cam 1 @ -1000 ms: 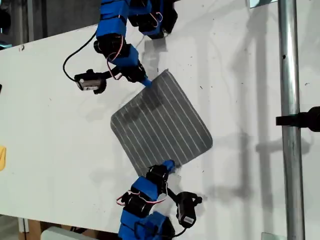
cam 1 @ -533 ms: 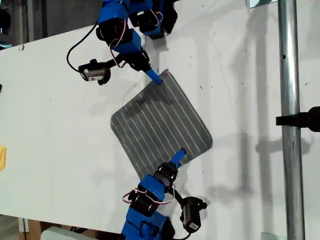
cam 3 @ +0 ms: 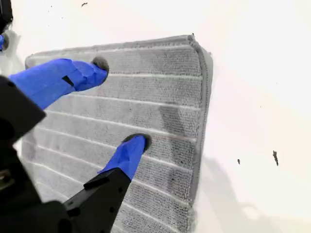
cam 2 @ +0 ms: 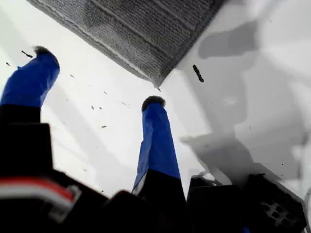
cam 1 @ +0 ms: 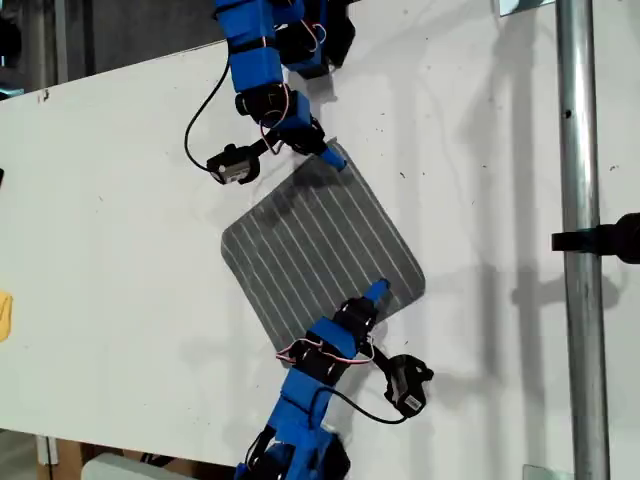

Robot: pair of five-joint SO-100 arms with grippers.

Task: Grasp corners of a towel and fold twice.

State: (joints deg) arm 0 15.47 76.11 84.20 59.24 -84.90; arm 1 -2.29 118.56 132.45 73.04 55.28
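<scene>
Towel [cam 1: 320, 240] flat on table [cam 1: 120, 200]. Both jaws open. First gripper [cam 2: 99, 77] sits short of the corner [cam 2: 156, 77] and may close on nothing; second gripper [cam 3: 120, 102], inboard, may bunch cloth.

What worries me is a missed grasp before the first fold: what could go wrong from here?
1. My first gripper is open with both fingertips over bare table, short of the corner. Closing here might catch nothing.
2. My second gripper is open over the towel, inside its edge. It could pinch a ridge of cloth rather than a corner, so the fold may come out skewed.
</scene>
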